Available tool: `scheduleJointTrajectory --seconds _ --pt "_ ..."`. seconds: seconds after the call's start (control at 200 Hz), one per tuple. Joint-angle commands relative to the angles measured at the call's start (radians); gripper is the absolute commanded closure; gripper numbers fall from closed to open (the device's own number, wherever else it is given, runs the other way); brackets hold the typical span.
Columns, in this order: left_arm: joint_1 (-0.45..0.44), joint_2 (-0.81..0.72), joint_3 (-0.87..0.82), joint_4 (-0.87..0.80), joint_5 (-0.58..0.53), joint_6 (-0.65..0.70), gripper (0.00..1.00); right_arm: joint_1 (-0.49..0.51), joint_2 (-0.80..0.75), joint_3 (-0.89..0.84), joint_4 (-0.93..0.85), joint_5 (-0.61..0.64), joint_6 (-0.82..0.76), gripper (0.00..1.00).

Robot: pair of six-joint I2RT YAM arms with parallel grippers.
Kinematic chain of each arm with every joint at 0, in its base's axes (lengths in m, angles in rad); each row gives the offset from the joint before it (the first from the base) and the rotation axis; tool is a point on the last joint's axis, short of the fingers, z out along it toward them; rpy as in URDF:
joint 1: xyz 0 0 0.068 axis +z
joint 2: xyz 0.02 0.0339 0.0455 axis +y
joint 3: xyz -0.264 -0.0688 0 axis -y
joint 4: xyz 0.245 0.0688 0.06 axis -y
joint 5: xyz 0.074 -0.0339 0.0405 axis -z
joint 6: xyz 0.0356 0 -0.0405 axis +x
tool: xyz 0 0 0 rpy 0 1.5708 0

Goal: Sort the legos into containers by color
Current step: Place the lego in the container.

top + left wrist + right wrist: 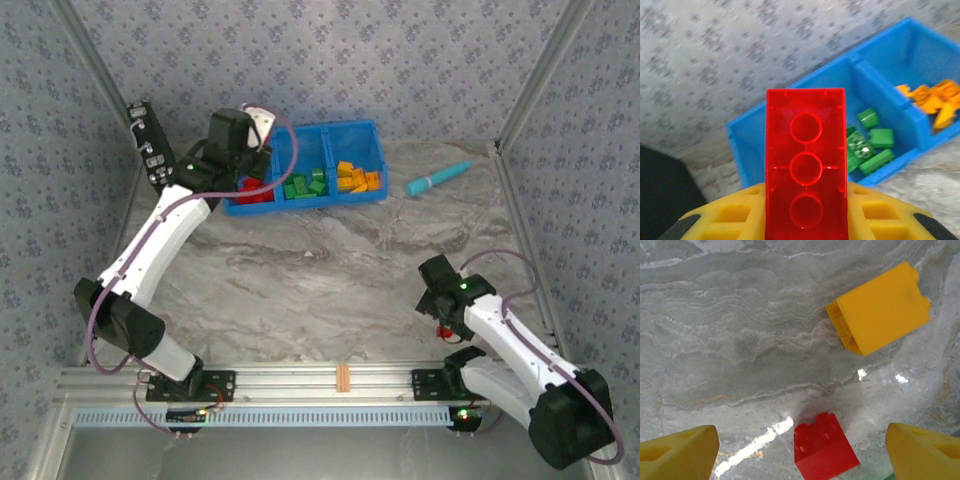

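— Where is your left pincer, and what has it got?

— It is clenched on a long red brick. In the wrist view the brick stands up between my yellow fingers, with three round sockets facing the camera. From above, that pincer hangs over the far-left end of the blue bin.

— What lies in the bin?

— Red bricks in the left compartment, partly hidden under my wrist. Green bricks are in the middle one and orange-yellow bricks in the right one.

— And your right pincer?

— It is released, jaws wide apart, low over the table on the near right. A small red brick lies on the marble between my fingertips, and neither touches it. A yellow brick lies on its side a little farther off, apart from the red one.

— Anything else?

— A teal stick lies on the table, just right of the bin.
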Motion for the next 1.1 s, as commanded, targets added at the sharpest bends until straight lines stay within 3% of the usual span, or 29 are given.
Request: scheduleJointTrajectory --seconds 0.0,0.275,0.575,0.755,1.095 --pt "0.058 -0.028 -0.038 0.06 0.006 -0.019 0.78 -0.007 0.048 -0.028 0.06 -0.02 -0.014 0.15" --pt "0.138 0.069 -0.066 0.144 0.069 -0.061 0.79 -0.007 0.153 0.004 0.062 -0.022 -0.039 0.22" --pt "0.142 0.224 -0.043 0.182 0.1 -0.084 0.79 0.003 0.193 0.036 0.029 -0.024 -0.047 0.41" --pt "0.142 0.317 -0.009 0.18 0.118 -0.086 0.79 0.012 0.189 0.053 -0.012 -0.038 -0.043 0.41" --pt "0.143 0.445 0.059 0.156 0.072 -0.102 0.77 0.05 0.19 0.056 -0.066 -0.064 0.006 0.29"
